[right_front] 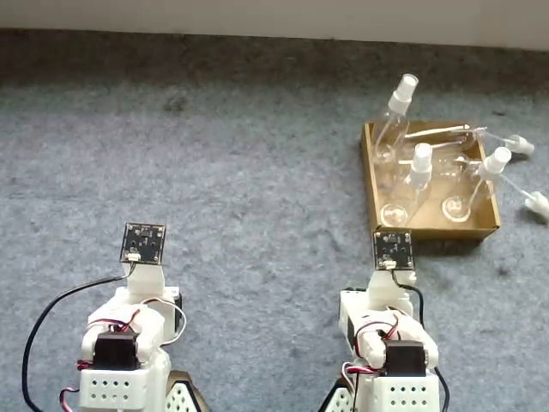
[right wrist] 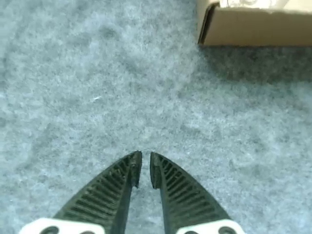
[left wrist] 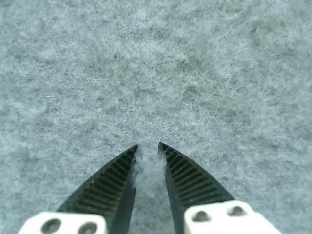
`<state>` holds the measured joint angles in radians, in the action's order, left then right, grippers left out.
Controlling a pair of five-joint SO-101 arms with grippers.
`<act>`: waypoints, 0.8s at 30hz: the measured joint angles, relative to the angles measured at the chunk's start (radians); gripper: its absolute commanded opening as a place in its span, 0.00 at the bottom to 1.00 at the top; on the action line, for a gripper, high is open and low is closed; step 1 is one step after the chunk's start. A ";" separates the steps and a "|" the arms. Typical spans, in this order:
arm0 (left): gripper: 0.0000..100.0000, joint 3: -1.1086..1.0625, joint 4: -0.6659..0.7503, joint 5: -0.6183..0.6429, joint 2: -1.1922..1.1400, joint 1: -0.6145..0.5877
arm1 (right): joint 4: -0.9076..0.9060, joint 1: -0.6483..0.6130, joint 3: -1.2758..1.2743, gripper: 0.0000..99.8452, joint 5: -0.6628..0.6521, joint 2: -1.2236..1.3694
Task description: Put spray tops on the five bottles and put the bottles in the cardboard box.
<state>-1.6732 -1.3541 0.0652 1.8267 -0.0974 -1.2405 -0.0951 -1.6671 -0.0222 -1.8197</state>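
Note:
The cardboard box (right_front: 371, 184) sits on the grey carpet at the right and holds several clear bottles. One capped bottle (right_front: 392, 120) leans over the box's far left corner. Two more capped bottles (right_front: 413, 184) (right_front: 477, 182) stand tilted inside. Past the box's right side lie a white spray head (right_front: 520, 144) and another (right_front: 539, 203); whether they sit on bottles I cannot tell. My left gripper (left wrist: 148, 145) hangs shut and empty over bare carpet. My right gripper (right wrist: 145, 155) is shut and empty, a short way in front of the box (right wrist: 253, 29).
Both arms sit folded at the near edge, the left arm (right_front: 129, 335) and the right arm (right_front: 390, 335). Grey carpet (right_front: 240, 172) covers the whole surface. A pale wall strip runs along the far edge.

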 measured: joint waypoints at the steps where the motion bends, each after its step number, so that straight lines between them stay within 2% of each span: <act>1: 0.01 0.000 0.000 0.000 0.000 0.000 | 0.000 0.000 0.000 0.00 0.000 0.000; 24: 0.01 0.000 0.000 0.000 0.000 -0.057 | 0.000 0.000 0.000 0.00 -0.003 0.000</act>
<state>-1.6732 -1.3541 0.0652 1.8267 -0.1542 -1.2405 -0.0951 -1.6671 -0.0253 -1.8197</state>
